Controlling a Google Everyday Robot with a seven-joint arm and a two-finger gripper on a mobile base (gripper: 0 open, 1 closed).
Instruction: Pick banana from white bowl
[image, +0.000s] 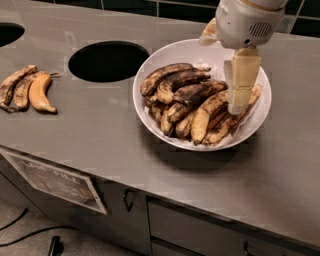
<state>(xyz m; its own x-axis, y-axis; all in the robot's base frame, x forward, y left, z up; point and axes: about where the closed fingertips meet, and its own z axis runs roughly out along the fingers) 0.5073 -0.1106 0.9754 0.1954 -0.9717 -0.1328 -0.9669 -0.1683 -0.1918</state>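
The white bowl (250, 131) sits on the grey counter, right of centre, piled with several brown-streaked bananas. The darkest, almost black banana (184, 78) lies across the top of the pile near the middle. My gripper (238, 110) hangs straight down from its white wrist housing (245, 22) over the right side of the bowl. Its tip is above the pile, next to a yellower banana (207, 116). It is to the right of the dark banana and apart from it. Nothing shows in its hold.
Three small bananas (27, 89), one orange-yellow, lie at the counter's left. A round hole (107, 61) opens in the counter left of the bowl, another at the far left edge (7, 33). Cabinet fronts with a sign (55, 180) run below the counter's front edge.
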